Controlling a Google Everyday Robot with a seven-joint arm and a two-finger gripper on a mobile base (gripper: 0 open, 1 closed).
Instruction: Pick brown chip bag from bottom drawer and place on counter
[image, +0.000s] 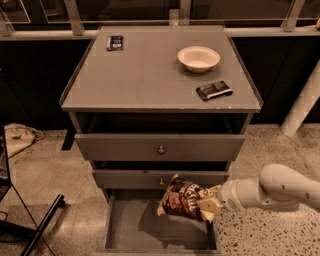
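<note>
1. The gripper (212, 203) sits low at the right of the cabinet, clamped on the pale right end of the chip bag (181, 199). The bag hangs in the air over the open bottom drawer (131, 227), and its top corner overlaps the front of the middle drawer (125, 178).
2. The step in hand looks to be the carry up to the counter (150, 82). The bag should come out, away from the cabinet, before it rises, because the drawer fronts above and the counter's edge stand in a straight upward path.
3. The bag is held by one end and droops leftward, so a firm grip and a slow, even lift should keep it from swinging or slipping.
4. The open middle and left of the counter suit the set-down best. A bowl (198, 58) and a black packet (214, 90) take up the right side, and a small packet (115, 42) lies near the far left corner.
5. How much of the bag the fingers pinch cannot be told, since they blend with its pale end.
6. The arm runs off the right edge, and the robot's base is out of view.
7. The bottom drawer's front edge is cut off below, and the insides of the upper drawers are in shadow.
</note>
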